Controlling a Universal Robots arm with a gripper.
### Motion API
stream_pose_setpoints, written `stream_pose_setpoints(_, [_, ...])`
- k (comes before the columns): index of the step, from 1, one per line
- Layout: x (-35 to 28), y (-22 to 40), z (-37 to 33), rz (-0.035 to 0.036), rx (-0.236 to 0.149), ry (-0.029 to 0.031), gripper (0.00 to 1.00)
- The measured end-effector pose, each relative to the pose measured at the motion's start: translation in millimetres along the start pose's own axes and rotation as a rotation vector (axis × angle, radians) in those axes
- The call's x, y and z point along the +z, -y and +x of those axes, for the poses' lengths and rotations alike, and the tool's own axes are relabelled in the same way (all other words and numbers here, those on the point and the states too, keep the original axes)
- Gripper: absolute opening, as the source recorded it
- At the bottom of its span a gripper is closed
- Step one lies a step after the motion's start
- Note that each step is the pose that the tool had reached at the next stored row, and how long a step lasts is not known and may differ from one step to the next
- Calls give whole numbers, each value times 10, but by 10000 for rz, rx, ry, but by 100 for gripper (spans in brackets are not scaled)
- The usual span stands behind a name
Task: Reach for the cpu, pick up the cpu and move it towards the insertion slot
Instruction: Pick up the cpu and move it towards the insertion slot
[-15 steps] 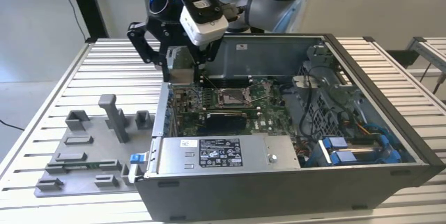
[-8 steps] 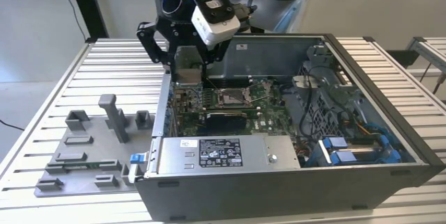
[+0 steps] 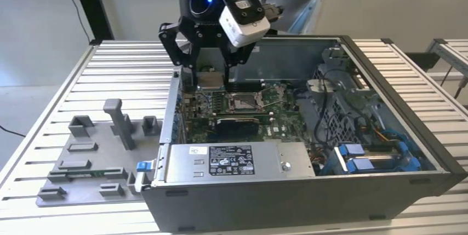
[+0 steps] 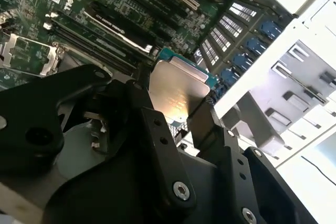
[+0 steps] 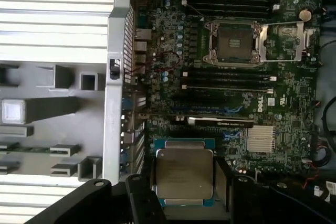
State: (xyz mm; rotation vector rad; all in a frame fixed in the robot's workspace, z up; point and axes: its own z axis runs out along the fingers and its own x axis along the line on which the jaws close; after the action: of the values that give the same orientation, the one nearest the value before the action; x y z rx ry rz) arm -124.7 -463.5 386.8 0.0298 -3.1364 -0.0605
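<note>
Claw (image 5: 184, 184) is closed on two edges of the cpu (image 5: 185, 171), above the board (image 5: 286, 103). In the exterior view the slot (image 3: 241, 102) lies at its 4 o'clock. With so thin an edge grip, the cpu could tilt or slip and land crooked

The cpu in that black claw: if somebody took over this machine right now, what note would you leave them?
Gripper: shut on the cpu, holding it by two opposite edges with its metal top facing the wrist cameras.
Where: the cpu hangs inside the open computer case, above the motherboard, to the exterior view's left of the insertion slot.
Done: reach and pick-up.
Left: the cpu is not yet over the insertion slot, whose dark centre is bare.
</note>
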Motion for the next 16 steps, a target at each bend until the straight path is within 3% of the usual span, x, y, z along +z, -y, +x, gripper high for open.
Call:
stream_pose_setpoints(14, [-1, 6, -298, -1, -1, 0, 0])
stream_pose_setpoints(16, [-2, 7, -365, 0, 1, 0, 0])
